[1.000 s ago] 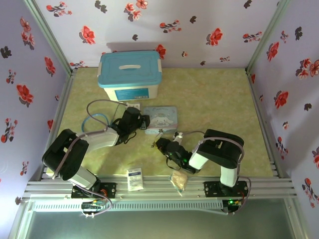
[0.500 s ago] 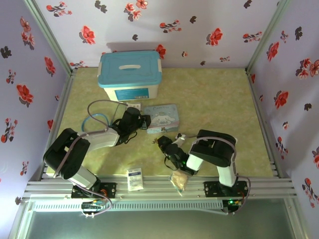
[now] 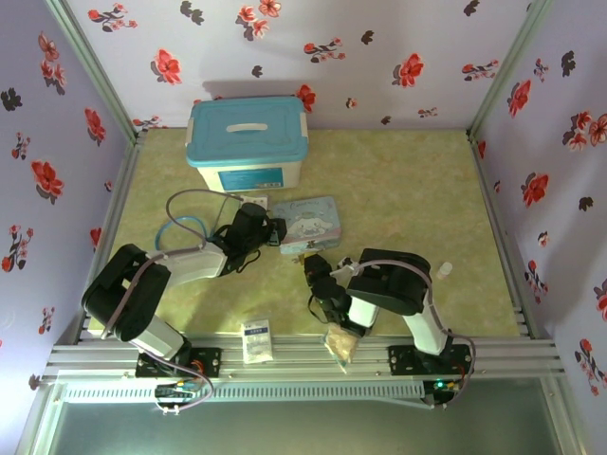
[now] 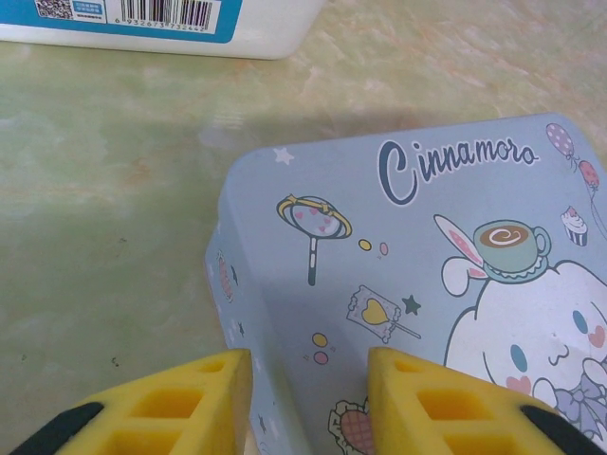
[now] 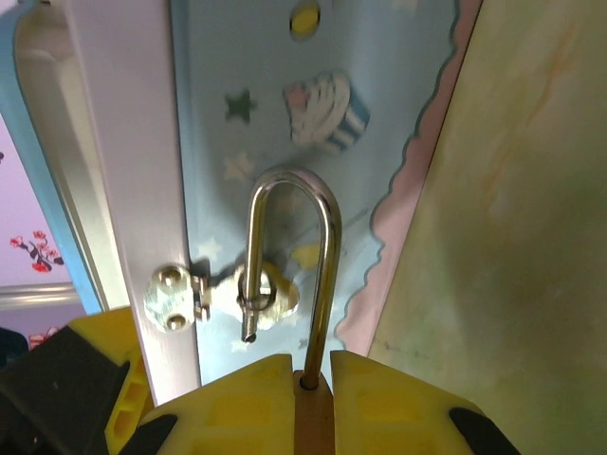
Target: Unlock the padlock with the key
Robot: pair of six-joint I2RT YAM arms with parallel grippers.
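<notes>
And the right end effector [image 5: 311, 379] pinches the padlock [image 5: 313, 422] by its brass body, right at the tin's [image 5: 379, 57] wall. The padlock's long axis runs in line with the end effector, its shackle [image 5: 327, 237] pointing straight away, short leg free and hooked through the hasp loop [image 5: 256, 289]. The left end effector [image 4: 308, 398] straddles the tin's corner, jaws apart. Clamped or not, I cannot tell.

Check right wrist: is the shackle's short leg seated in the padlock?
No, the short leg of the shackle ends bare at the hasp ring, outside the padlock in the right gripper.
</notes>
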